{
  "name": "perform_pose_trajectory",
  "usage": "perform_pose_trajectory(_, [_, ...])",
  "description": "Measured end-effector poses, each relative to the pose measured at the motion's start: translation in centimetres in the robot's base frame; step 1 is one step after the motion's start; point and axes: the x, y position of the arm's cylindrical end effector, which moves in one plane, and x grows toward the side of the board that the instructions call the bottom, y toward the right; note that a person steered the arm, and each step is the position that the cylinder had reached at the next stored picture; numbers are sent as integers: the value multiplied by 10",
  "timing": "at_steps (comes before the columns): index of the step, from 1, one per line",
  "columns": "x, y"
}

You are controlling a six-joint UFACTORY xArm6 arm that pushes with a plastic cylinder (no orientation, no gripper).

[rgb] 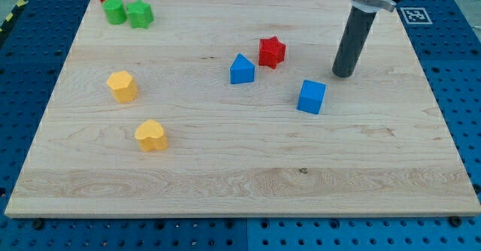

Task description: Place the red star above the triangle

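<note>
Looking across the counter (248,183), the relation that matters is that the red star (272,52) lies toward the view's left of my tip (344,74), slightly higher in the view, with bare wood between them; they are near but not touching. The star sits just beside the blue triangle (241,69), up and to the view's right of it, the two close and perhaps barely apart. To stand above the triangle the star needs, by my judgement, a short push toward the view's left, maybe with a slight drift toward the view's top, and my tip is already on the correct side for that. A push aimed a little too low could drive the star into the triangle and shove both. The star has no long axis to speak of, being compact and roughly round in outline. The rod stands nearly upright, leaning slightly, its upper end leaving the view at the top right. There are no fingers on this arm, so nothing is clenched or released; the rod merely rests on the wood. The blue cube (311,96) lies below and left of my tip, out of the intended path.
</note>
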Motion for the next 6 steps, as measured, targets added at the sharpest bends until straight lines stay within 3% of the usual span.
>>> perform_pose_trajectory(1, [0,-45])
perform_pose_trajectory(6, [-38,-113])
